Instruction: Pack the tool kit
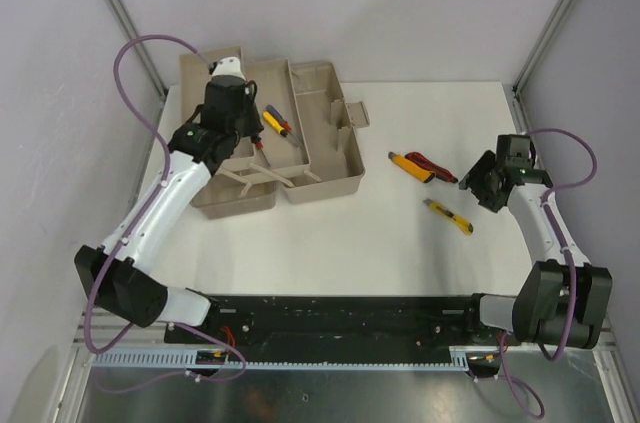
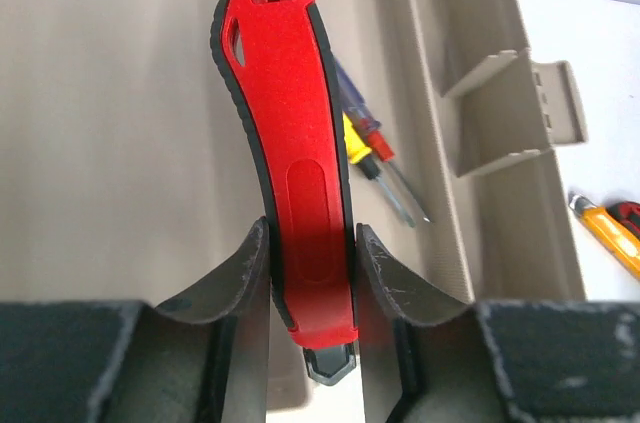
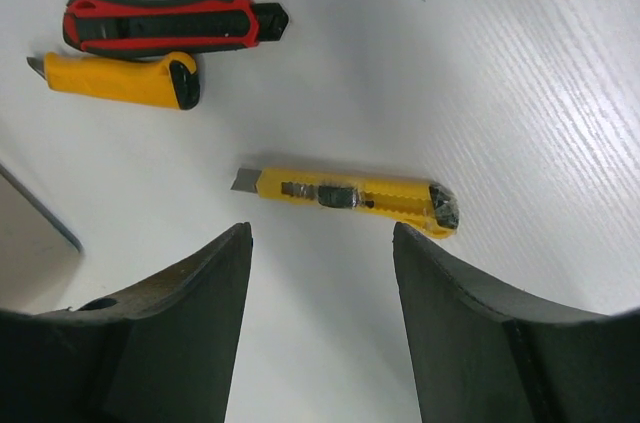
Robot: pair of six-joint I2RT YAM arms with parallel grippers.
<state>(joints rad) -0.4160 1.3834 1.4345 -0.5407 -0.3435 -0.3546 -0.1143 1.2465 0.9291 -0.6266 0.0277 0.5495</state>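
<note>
My left fingers (image 2: 235,281) are clamped on one red cutter (image 2: 300,133). They grip it near its black nose end, so the handle sticks out past the tips. Under and beyond it lies the one toolbox (image 2: 120,93), beige and open. On its floor, just right of the held cutter, lie small screwdrivers (image 2: 360,138) with blue, yellow and red on the handles. I make out at least two and cannot count them more surely.

My right fingers (image 3: 190,323) stand wide apart with nothing between them, above the tabletop (image 3: 520,93). Just beyond the tips lies a yellow cutter (image 3: 345,198), crosswise. Farther out and to the left, two more lie side by side, nearly touching: a second yellow cutter (image 3: 120,80) nearer, and a red-and-black cutter (image 3: 170,23) behind it. That makes four cutters, one held and three on the tabletop.
</note>
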